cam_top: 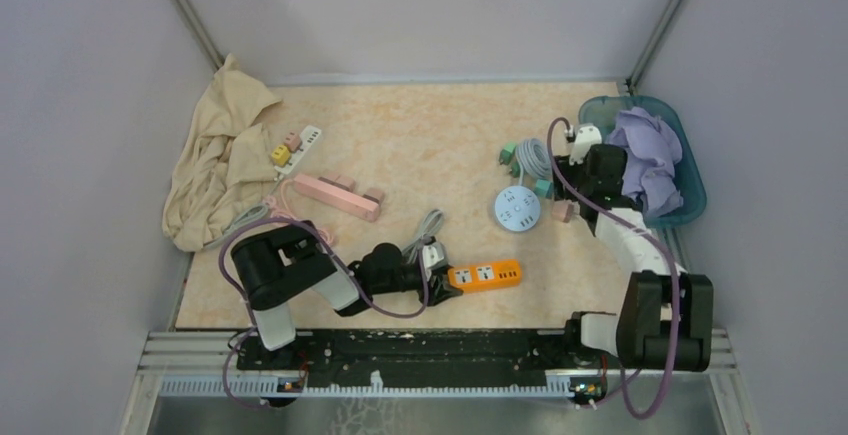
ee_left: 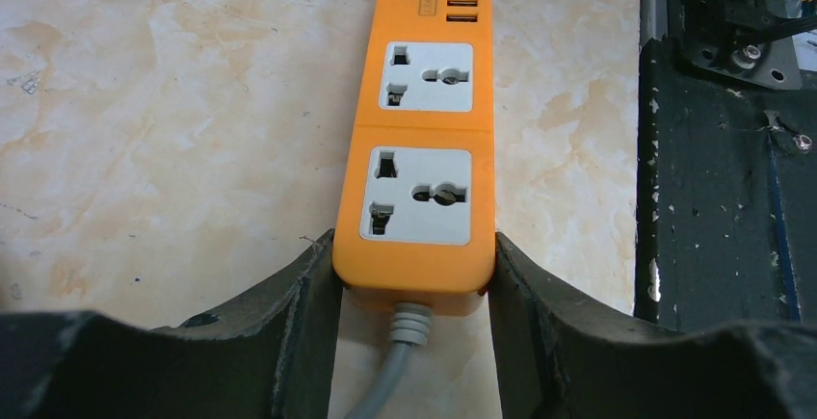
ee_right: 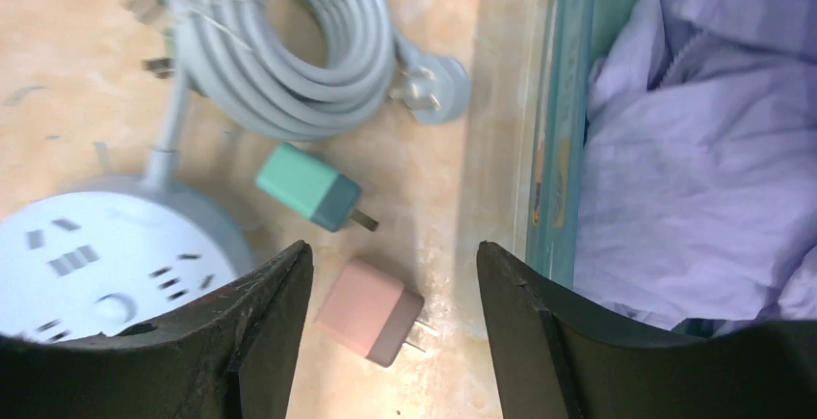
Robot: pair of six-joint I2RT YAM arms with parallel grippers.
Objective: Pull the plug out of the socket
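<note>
Bracing the orange power strip point(cam_top: 484, 275), lower centre of the top view, your left end effector point(ee_left: 412, 248) is clenched on its rigid, likely slick cord end; both outlets show empty. Your right end effector point(ee_right: 393, 251) hangs released over a probably light pink plug point(ee_right: 366, 311): pinch its flat sides.

Most open spot in the top view is mid-table point(cam_top: 430, 145), between the pink strip point(cam_top: 337, 196) on the left and the round socket point(cam_top: 517, 209) right of center. The left edge is clogged by a beige cloth point(cam_top: 215, 170). The right side is tight: cable coil point(cam_top: 535, 157), loose plugs, teal bin point(cam_top: 690, 170). The pink plug point(ee_right: 368, 311) sits between the right gripper point(ee_right: 393, 246) fingers, with the bin wall just right. The orange strip point(ee_left: 419, 140) fills the left gripper point(ee_left: 414, 265) gap, and the black rail point(ee_left: 713, 197) crowds the frame's right.
</note>
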